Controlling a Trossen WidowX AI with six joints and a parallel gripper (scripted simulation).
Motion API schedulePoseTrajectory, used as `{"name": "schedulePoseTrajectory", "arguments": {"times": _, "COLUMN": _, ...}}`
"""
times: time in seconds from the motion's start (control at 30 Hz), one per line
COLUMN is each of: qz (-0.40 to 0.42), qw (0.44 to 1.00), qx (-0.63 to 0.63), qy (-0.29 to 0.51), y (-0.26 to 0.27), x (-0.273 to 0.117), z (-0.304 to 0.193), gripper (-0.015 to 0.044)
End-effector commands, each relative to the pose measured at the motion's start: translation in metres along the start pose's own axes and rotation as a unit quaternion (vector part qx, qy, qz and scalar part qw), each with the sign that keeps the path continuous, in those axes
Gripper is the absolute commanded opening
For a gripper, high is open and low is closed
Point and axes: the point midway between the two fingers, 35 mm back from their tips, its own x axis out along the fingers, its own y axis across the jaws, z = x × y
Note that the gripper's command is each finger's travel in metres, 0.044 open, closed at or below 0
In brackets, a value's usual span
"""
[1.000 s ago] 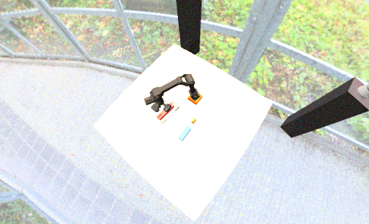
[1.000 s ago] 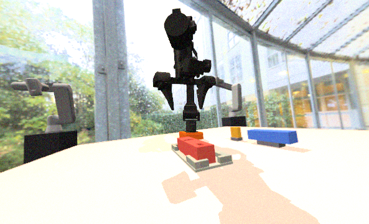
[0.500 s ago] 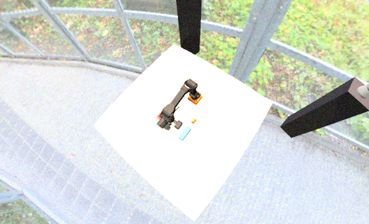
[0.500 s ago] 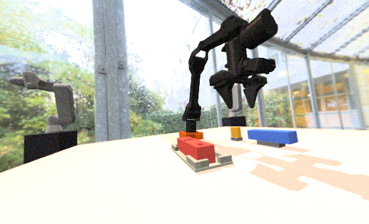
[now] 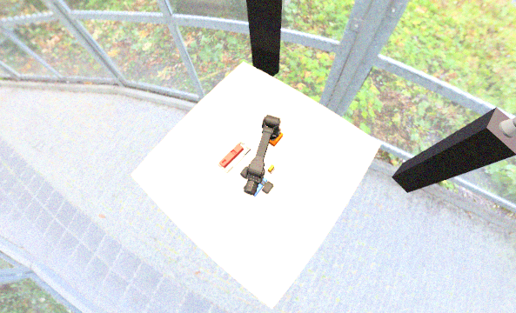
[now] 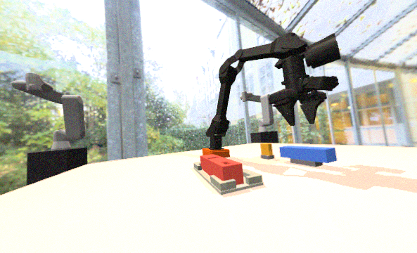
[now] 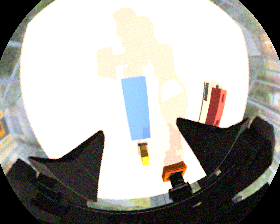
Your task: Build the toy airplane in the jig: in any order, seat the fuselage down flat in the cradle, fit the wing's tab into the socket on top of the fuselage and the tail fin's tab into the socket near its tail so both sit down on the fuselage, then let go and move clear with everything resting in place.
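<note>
The red fuselage [image 5: 231,156] [image 6: 222,168] [image 7: 217,107] sits in the grey cradle [image 6: 223,184] [image 7: 204,102], its sockets facing up. The blue wing [image 6: 307,154] [image 7: 135,107] lies level on a dark block, mostly hidden by the arm in the top view. The yellow tail fin [image 5: 271,169] [image 6: 266,150] [image 7: 145,155] stands upright on a small dark base near the wing's end. My gripper [image 6: 302,124] [image 7: 141,127] is open and empty, high above the wing, with the wing showing between its fingers in the wrist view.
The arm's orange base [image 5: 276,139] [image 6: 216,152] [image 7: 174,171] stands behind the cradle and the tail fin. Two grey arms on black pedestals [image 5: 458,149] [image 6: 57,165] stand beyond the white table [image 5: 262,252].
</note>
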Motion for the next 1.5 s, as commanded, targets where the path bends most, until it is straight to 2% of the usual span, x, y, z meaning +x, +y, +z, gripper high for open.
{"name": "schedulePoseTrajectory", "arguments": {"times": 0.0, "qz": -0.004, "qw": 1.000, "qx": 0.003, "qy": 0.013, "y": -0.001, "x": 0.032, "z": -0.005, "gripper": 0.0440}}
{"name": "schedulePoseTrajectory", "arguments": {"times": 1.3, "qz": -0.004, "qw": 1.000, "qx": 0.003, "qy": 0.013, "y": -0.002, "x": 0.091, "z": -0.007, "gripper": 0.0440}}
{"name": "schedulePoseTrajectory", "arguments": {"times": 1.47, "qz": -0.004, "qw": 1.000, "qx": 0.003, "qy": 0.013, "y": -0.002, "x": 0.091, "z": -0.007, "gripper": 0.0309}}
